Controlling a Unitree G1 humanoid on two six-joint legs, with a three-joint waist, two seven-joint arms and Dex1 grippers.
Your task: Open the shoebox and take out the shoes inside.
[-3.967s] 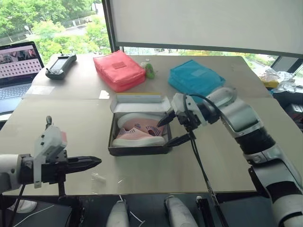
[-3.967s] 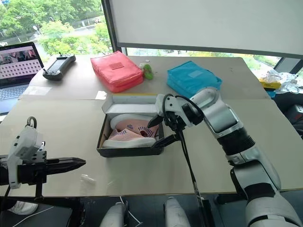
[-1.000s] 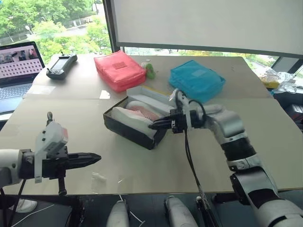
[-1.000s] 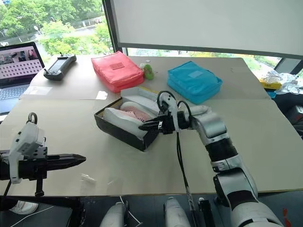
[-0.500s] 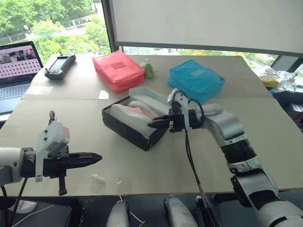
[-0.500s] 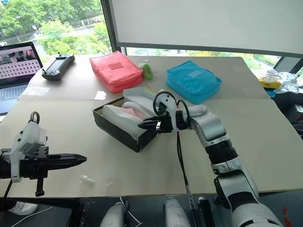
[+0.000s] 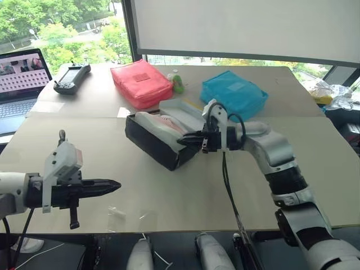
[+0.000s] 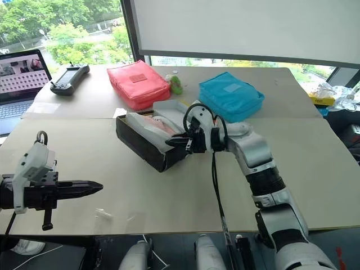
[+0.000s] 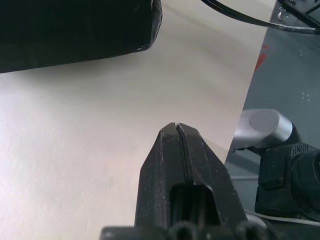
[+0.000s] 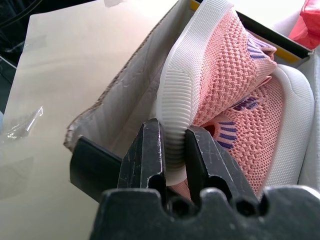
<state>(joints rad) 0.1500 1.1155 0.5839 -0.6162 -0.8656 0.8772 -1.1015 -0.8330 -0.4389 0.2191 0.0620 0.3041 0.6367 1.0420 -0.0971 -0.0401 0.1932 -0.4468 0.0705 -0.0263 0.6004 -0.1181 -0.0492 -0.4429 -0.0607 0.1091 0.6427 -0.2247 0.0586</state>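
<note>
since the right gripper [image 10: 171,145] pinches only a shoe's [image 10: 220,75] sole edge, it may slip free or drag the tilted shoebox [image 7: 157,147]; left gripper [image 9: 177,131] is fully closed, empty.

My right arm [image 7: 275,154] is rounded silver-grey shells with black joint bands, a thin black cable [image 7: 229,191] looping off it. My left wrist carries a pale grey block [image 7: 61,166]. Both grippers end in tapered matte-black textured fingers [image 10: 150,155].
</note>
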